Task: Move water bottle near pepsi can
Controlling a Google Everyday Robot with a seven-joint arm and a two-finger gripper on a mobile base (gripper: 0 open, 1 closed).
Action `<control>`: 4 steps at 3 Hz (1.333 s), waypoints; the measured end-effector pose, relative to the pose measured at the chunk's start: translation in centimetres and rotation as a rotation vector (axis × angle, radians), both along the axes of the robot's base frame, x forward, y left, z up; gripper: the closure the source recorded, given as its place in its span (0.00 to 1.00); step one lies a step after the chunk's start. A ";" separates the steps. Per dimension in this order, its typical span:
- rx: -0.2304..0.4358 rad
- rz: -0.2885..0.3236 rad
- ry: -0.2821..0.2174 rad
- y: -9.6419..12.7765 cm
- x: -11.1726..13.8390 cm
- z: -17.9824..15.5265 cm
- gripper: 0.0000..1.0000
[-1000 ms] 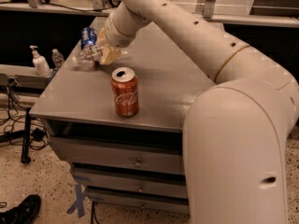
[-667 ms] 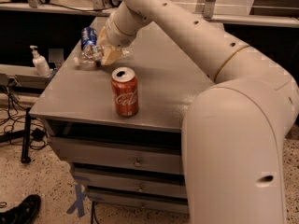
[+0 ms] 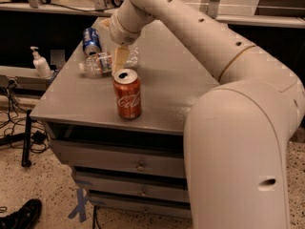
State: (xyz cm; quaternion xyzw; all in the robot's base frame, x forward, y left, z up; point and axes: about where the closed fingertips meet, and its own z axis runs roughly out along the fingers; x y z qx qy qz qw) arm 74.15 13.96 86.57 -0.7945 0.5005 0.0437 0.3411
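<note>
Clear water bottle (image 3: pixel 97 64) flat, cap left | tool (image 3: pixel 120 63) over its middle

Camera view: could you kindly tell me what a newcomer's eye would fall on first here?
The huge cream robot arm fills the right side and sweeps up to the back of the grey table. A red Coca-Cola can stands upright alone near the table's front edge. Behind it the gripper sits over the water bottle, which lies on its side just in front of the blue pepsi can at the back left.
</note>
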 end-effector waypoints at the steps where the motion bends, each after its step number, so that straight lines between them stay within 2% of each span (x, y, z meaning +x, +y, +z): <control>1: 0.019 -0.003 0.004 -0.1 0.0 1.0 0.00; 3: 0.189 0.010 0.069 0.4 -0.5 3.7 0.00; 4: 0.251 0.015 0.083 0.1 -0.7 5.2 0.00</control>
